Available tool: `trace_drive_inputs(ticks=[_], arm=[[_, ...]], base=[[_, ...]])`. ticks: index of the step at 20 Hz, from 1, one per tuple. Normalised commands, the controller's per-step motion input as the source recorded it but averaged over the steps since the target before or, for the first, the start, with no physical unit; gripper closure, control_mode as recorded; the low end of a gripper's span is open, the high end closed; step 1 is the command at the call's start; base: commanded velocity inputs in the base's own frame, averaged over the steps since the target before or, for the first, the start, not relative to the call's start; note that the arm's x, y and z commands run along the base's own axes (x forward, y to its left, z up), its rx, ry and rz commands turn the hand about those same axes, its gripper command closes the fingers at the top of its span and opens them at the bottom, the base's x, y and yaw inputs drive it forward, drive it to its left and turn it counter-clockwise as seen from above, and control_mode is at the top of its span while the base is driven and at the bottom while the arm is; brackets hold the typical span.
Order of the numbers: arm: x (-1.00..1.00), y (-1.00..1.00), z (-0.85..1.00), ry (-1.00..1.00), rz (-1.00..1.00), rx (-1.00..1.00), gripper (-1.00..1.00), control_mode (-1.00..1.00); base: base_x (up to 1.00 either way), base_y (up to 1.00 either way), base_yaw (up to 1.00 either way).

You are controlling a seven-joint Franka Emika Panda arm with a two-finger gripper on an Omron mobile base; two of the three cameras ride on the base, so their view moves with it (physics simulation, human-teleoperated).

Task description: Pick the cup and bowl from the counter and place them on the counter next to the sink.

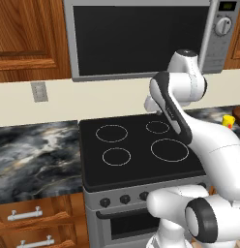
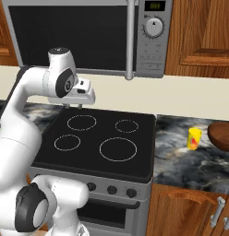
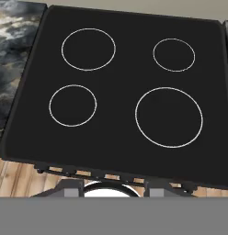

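End effector (image 2: 74, 107) hangs above stovetop (image 2: 98, 138); cup (image 2: 194, 138) stands upright on counter (image 2: 190, 161).

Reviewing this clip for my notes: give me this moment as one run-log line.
tool: above black glass stovetop, holding nothing | small yellow cup: on marbled counter, right of stovetop | reddish-brown bowl: beside cup | neither picked

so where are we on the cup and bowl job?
Done: nothing. The cup and bowl stand apart on the counter right of the stovetop. In hand: nothing; the gripper hangs over the stovetop's back edge. Left: both picks and placements.
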Motion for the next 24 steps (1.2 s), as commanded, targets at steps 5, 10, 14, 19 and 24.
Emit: trace_drive_inputs(ticks=[5, 10, 14, 19, 24], arm=[[0.03, -0.02, 0.00, 0.00, 0.00, 0.00, -1.00, -1.00], [-0.06, 0.01, -0.01, -0.03, 0.00, 0.00, -1.00, -1.00], [-0.17, 0.00, 0.00, -0.06, 0.00, 0.00, -1.00, -1.00], [-0.16, 0.00, 0.00, -0.04, -0.01, 0.00, -1.00, -1.00], [-0.24, -0.14, 0.00, 0.01, -0.08, 0.00, -1.00, -1.00]], base=[[0.00, 0.00, 0.00], [0.00, 0.00, 0.00], [0.00, 0.00, 0.00], [0.00, 0.00, 0.00], [0.00, 0.00, 0.00]])
